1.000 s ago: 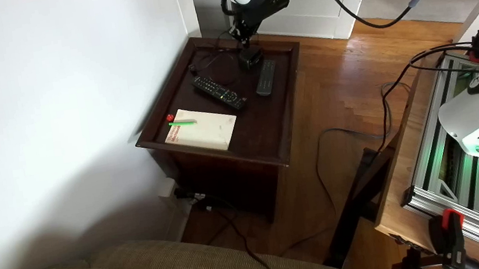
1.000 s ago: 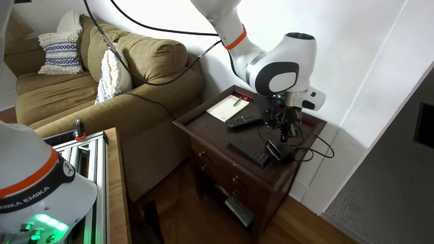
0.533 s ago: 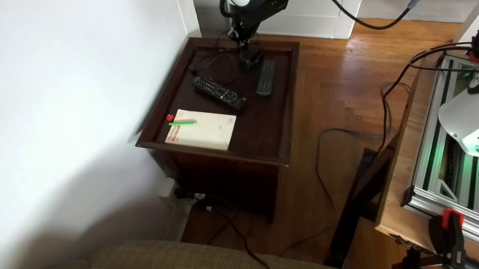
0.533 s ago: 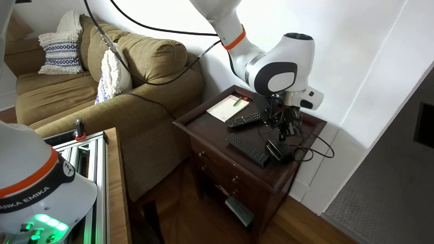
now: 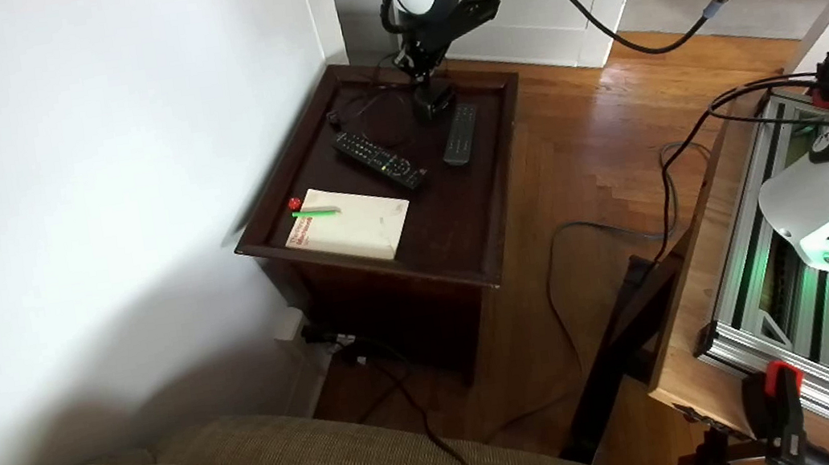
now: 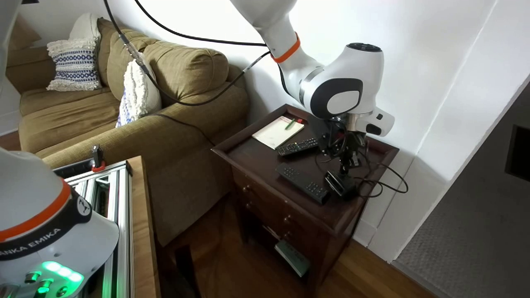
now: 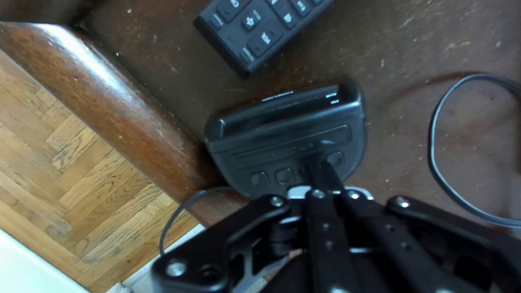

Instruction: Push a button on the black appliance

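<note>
In the wrist view, the black appliance (image 7: 281, 136), apparently a small clock, is seen on the tabletop (image 7: 395, 138), just beside the raised wooden edge (image 7: 138, 138). Its sloping top is marked by a row of buttons (image 7: 285, 176), of which three are visible; between two of them, part of the casing is hidden by the fingers (image 7: 315, 176), so a further button may be covered. The fingers are closed against each other, with nothing held between them. Their tips are placed over the row, just beside the rightmost visible button (image 7: 335, 158); whether a button is touched or pressed down cannot be told.

In an exterior view, the appliance (image 5: 434, 105) is found at the far end of the tabletop, near a remote control (image 5: 460, 134), and the fingers (image 5: 425, 82) are pointed down at it from above. No gap can be made out there, but the area is too dark for contact to be confirmed.

In an exterior view, the appliance (image 6: 339, 184) is shown near the tabletop's edge, with the tips of the fingers (image 6: 344, 168) at its upper side or nearly so. From this, the approach is judged to be complete or almost complete, while the press itself cannot be confirmed. A short downward push, then a lift clear, may be what is left.
</note>
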You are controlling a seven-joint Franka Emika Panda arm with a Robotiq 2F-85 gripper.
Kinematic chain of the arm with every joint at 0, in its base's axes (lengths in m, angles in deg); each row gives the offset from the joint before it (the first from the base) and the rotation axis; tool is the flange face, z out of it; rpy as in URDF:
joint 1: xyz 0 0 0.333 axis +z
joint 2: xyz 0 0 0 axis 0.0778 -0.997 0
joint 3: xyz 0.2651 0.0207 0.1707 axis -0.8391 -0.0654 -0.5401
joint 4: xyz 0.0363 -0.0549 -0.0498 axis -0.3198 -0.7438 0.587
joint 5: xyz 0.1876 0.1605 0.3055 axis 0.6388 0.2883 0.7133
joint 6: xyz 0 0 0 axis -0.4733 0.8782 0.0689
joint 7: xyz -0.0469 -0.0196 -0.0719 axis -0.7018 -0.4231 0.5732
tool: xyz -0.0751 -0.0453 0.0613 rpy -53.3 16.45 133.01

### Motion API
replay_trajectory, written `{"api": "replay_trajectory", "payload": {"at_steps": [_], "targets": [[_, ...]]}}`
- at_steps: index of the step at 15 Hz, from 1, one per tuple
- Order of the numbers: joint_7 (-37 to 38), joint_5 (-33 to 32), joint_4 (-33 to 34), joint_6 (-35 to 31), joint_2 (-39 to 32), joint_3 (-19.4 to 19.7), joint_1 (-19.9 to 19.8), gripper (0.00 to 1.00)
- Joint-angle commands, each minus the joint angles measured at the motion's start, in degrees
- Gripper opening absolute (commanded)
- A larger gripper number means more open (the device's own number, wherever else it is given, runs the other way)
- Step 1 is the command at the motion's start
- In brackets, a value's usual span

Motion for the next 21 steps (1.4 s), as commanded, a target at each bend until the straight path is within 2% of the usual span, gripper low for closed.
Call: {"api": "replay_trajectory", "payload": {"at_steps": [1,12,19,20,21], "targets": [[0.7,0.7,1.7,0.2,-1.9,0.3,0.3,0.0],[1.5,0.6,2.2,0.2,-2.5,0.6,0.4,0.0],[-0.4,1.9,-2.7,-0.4,6.4,-0.7,-1.4,0.0],[-0.9,2.7,-3.0,0.7,7.7,-1.4,-2.0,0.26],[-1.4,2.9,-3.9,1.5,9.2,-1.6,-2.1,0.28]]}}
